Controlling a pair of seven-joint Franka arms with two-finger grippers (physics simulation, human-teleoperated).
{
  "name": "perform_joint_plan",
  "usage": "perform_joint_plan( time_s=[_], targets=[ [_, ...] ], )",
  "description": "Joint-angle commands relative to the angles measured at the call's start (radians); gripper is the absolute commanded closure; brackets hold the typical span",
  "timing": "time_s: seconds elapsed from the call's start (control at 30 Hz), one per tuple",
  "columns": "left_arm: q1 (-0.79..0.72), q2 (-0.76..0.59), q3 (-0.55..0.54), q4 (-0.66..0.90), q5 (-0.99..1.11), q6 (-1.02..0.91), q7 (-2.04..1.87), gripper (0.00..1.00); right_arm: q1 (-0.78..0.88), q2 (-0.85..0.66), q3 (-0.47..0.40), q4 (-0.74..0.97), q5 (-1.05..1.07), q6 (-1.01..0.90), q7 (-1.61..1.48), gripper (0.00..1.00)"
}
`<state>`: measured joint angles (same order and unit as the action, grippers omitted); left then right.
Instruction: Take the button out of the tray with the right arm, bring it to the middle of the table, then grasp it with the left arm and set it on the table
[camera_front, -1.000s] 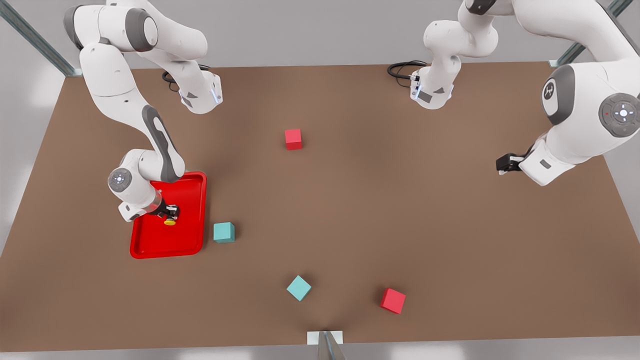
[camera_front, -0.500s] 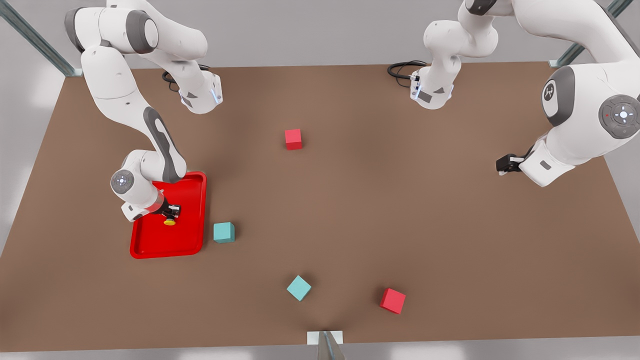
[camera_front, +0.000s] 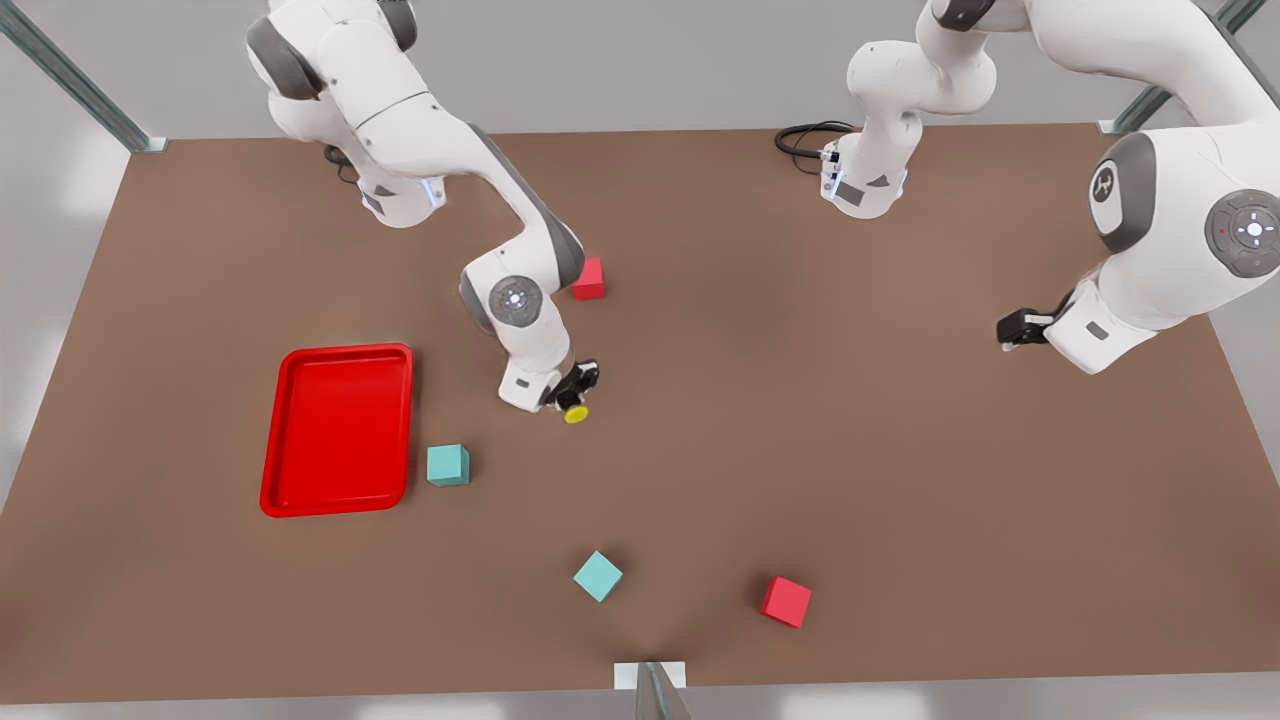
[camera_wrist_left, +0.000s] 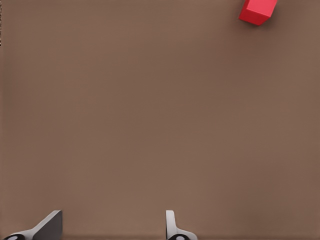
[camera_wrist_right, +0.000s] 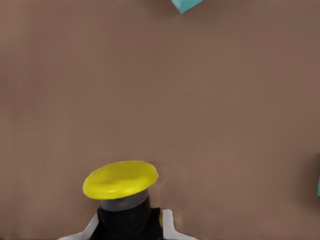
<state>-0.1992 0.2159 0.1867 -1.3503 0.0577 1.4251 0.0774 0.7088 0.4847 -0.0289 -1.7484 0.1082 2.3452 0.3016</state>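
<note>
The button (camera_front: 575, 413), with its yellow cap and dark body, hangs over the middle of the table (camera_front: 850, 450), and my right gripper (camera_front: 579, 390) is shut on it. In the right wrist view the button (camera_wrist_right: 120, 179) sits between the fingertips (camera_wrist_right: 167, 226) above bare tabletop. The red tray (camera_front: 345, 349) lies at the front view's left with nothing in it. My left gripper (camera_front: 1010, 328) waits at the front view's right, open; the left wrist view shows its fingers (camera_wrist_left: 172, 227) apart over bare table.
A teal cube (camera_front: 447, 465) sits just beside the tray. A red cube (camera_front: 590, 279) lies behind the right arm's wrist. Another teal cube (camera_front: 598, 576) and a red cube (camera_front: 786, 601) lie near the front edge. A red cube (camera_wrist_left: 257, 10) shows in the left wrist view.
The right arm has carried the button out of the tray and across to the middle of the table. The tray now holds nothing. The left arm has barely moved.
</note>
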Motion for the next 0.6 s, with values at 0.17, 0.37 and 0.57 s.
perform_joint_plan(
  time_s=[0.17,0.37,0.57],
  targets=[
    [0.003,0.0,0.0,0.0,0.001,0.0,0.001,0.0,0.181,0.331,-0.002,0.434,0.123,-0.057,1.024,0.51],
    [0.004,0.005,0.0,0.0,0.001,0.002,0.001,0.0,0.261,0.465,-0.008,0.492,0.137,0.068,1.013,0.5],
    [0.004,0.007,0.0,0.0,0.001,0.003,0.001,0.0,0.261,0.495,-0.014,0.486,0.131,0.095,0.979,0.0]
  ],
)
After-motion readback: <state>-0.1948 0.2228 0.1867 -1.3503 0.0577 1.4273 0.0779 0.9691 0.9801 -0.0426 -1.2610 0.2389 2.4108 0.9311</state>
